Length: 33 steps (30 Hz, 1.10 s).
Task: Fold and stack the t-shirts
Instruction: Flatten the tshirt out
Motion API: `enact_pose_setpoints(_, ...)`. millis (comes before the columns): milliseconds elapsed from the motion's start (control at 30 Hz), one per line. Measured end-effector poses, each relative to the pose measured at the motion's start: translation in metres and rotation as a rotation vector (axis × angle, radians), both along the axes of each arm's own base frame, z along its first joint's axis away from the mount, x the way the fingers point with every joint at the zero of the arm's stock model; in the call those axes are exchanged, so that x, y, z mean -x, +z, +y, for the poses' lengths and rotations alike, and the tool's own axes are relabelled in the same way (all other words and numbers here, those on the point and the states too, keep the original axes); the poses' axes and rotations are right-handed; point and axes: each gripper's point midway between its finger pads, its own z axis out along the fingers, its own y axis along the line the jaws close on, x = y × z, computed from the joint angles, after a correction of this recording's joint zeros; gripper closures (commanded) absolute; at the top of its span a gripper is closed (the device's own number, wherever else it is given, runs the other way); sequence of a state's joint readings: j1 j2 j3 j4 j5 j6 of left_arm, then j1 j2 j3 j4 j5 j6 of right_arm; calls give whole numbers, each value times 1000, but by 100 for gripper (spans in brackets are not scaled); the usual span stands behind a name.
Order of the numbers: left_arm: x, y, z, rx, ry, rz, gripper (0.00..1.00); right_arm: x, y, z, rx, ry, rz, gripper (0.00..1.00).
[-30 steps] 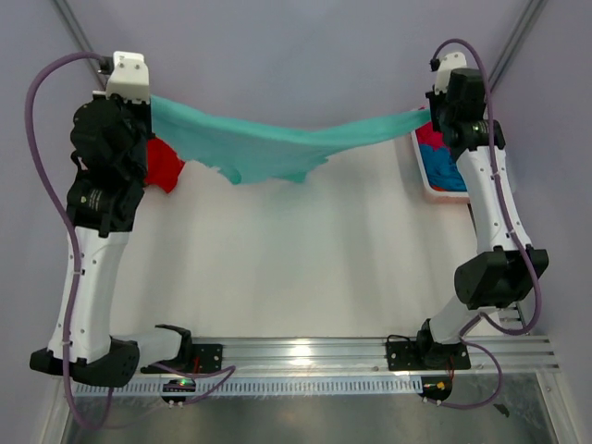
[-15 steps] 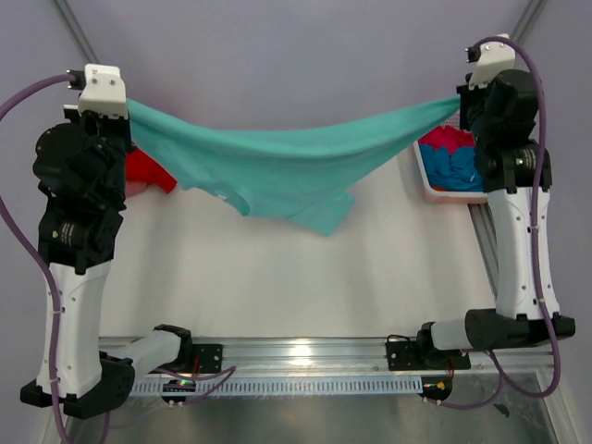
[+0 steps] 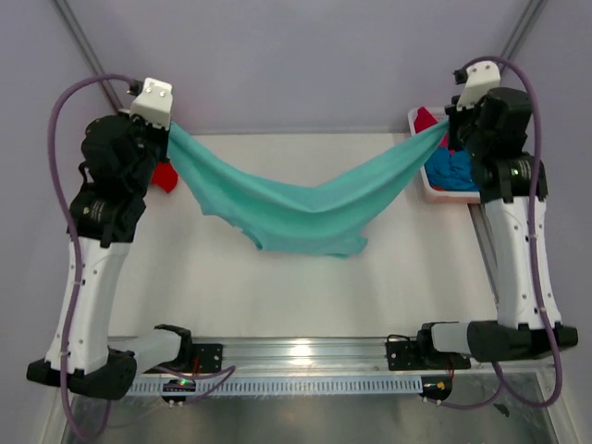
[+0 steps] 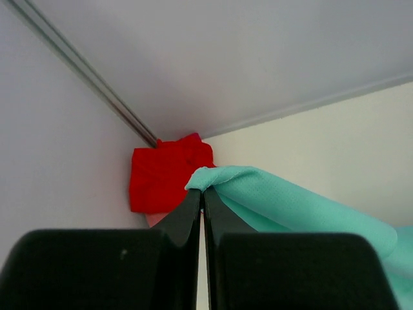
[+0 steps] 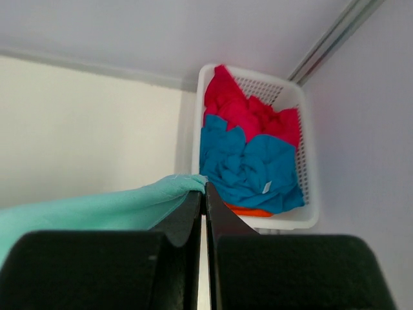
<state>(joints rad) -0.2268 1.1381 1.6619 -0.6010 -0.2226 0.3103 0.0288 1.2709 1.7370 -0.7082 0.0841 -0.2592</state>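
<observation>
A mint-teal t-shirt [image 3: 305, 208] hangs in a sagging arc between both arms above the table. My left gripper [image 3: 172, 129] is shut on its left corner [image 4: 205, 181]; my right gripper [image 3: 448, 125] is shut on its right corner [image 5: 187, 184]. The shirt's lower folds droop toward the table's middle. A folded bright red t-shirt [image 4: 164, 177] lies at the far left corner, also seen beside the left arm [image 3: 165, 176]. A blue t-shirt [image 5: 248, 165] and a crimson-pink t-shirt [image 5: 248, 113] lie crumpled in the basket.
A white slatted plastic basket [image 3: 421, 176] stands at the far right edge of the table, its rim [image 5: 297, 216] close to my right gripper; a bit of orange cloth [image 5: 248, 211] shows under the blue shirt. Walls close in behind and at both sides.
My left gripper moved inward and lower, my right gripper rose; the teal shirt, stretched wide and high before, now sags deeper between them with its bottom nearer the table.
</observation>
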Motion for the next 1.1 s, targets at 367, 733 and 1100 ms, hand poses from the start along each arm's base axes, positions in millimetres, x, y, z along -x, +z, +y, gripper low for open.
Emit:
enact_pose_setpoints(367,-148,-116,-23,-45,77,252,100,-138,-141,13,-41,23,369,97)
enact_pose_setpoints(733,-201,-75,-23,74,181,90,100,-177,-68,5,-37,-22,130,97)
enact_pose_setpoints(1100,-71,-97,-70,159,-232,292,100,-43,-138,46,-122,220,372,97)
